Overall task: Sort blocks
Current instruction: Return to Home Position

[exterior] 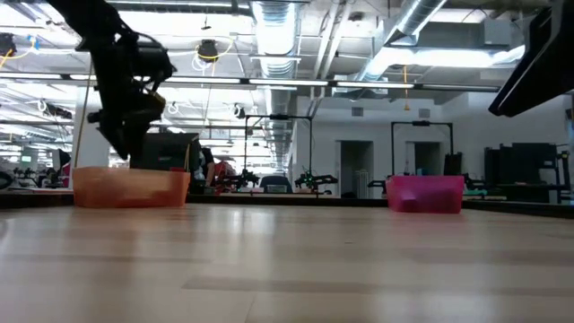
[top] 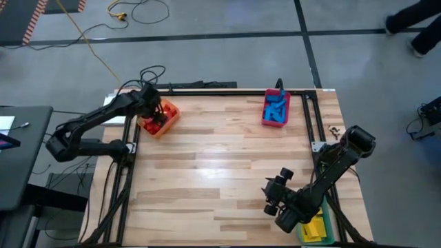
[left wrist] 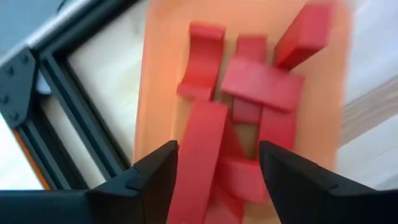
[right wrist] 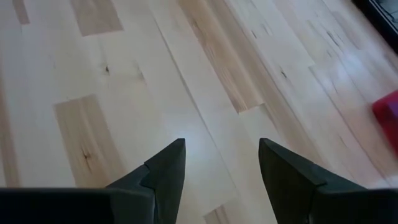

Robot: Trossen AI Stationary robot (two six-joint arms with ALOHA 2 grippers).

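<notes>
Left gripper (left wrist: 217,150), fingers apart, is hanging over the orange bin (top: 171,114) at the high view's upper left. A low retreat risks clipping its rim and spilling the red blocks (left wrist: 258,84). Right gripper (right wrist: 221,150), also apart, is idling lower right.

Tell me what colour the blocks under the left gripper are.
The blocks are red, clearest in the left wrist view.

Yellow blocks (top: 315,229): partly under the right arm (top: 327,176), just above the lower edge; count unreadable.
Holder (top: 302,235) beneath them: possibly green, too little shows.
Orange bin (top: 170,114): part covered by the left gripper (top: 153,110) from above; contents a haze in the low view.
Red bin (right wrist: 388,115): one corner only, right wrist view.
Person (top: 413,27): legs only, cut off.
</notes>
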